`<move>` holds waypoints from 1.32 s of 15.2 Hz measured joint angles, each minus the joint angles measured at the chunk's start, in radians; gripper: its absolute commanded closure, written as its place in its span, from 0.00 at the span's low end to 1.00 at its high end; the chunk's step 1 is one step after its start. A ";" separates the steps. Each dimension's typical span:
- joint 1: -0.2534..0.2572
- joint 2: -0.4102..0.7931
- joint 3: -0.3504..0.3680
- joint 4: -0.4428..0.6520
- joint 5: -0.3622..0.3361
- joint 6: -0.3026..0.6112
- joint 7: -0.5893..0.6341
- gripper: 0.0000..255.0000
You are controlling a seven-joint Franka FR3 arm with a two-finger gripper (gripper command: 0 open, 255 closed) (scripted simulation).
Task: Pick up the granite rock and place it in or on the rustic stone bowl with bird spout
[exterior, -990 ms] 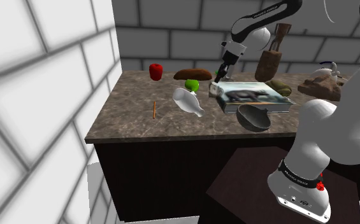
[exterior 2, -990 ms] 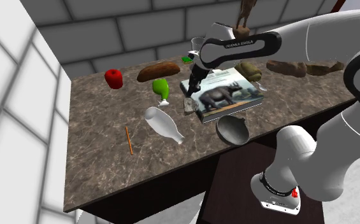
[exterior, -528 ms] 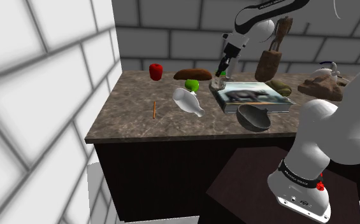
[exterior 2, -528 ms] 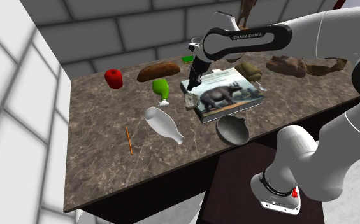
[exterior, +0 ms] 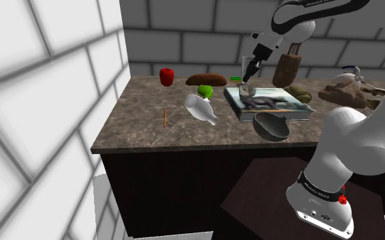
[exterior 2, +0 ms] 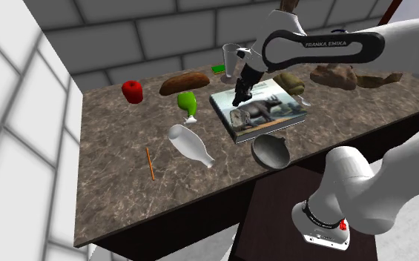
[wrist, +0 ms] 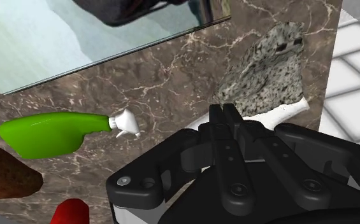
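The granite rock (wrist: 267, 63) is speckled grey. It hangs off the table, clasped in my gripper (wrist: 226, 109), whose black fingers are shut on it. In the shoulder view, the gripper (exterior: 249, 73) holds the rock (exterior: 245, 89) above the left part of the rhino book (exterior: 272, 103). The second exterior view shows the gripper (exterior 2: 240, 94) and rock (exterior 2: 237, 114) over the book's left part. The dark grey stone bowl (exterior: 272, 126) sits tilted at the table's front edge, in front of the book. In the second exterior view, the bowl (exterior 2: 271, 150) is below and right of the gripper.
A white bottle (exterior: 202, 109) and a green bottle (exterior: 205, 91) lie left of the book. A red fruit (exterior: 165, 76) and a brown loaf (exterior: 206, 79) are behind them. An orange stick (exterior: 165, 117), a glass (exterior 2: 231, 55) and wooden pieces (exterior: 289, 65) also share the marble table (exterior: 143, 129).
The gripper has risen and moved toward the shoulder view's right. The rock left the table beside the book and now hangs over the book.
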 measured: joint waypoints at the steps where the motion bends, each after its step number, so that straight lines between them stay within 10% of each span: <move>1: -0.028 -0.045 0.024 -0.030 -0.023 -0.012 0.015 1.00; 15: -0.389 -0.578 0.153 -0.290 -0.192 -0.326 -0.004 1.00; 20: -0.447 -0.651 0.139 -0.348 -0.223 -0.355 -0.030 1.00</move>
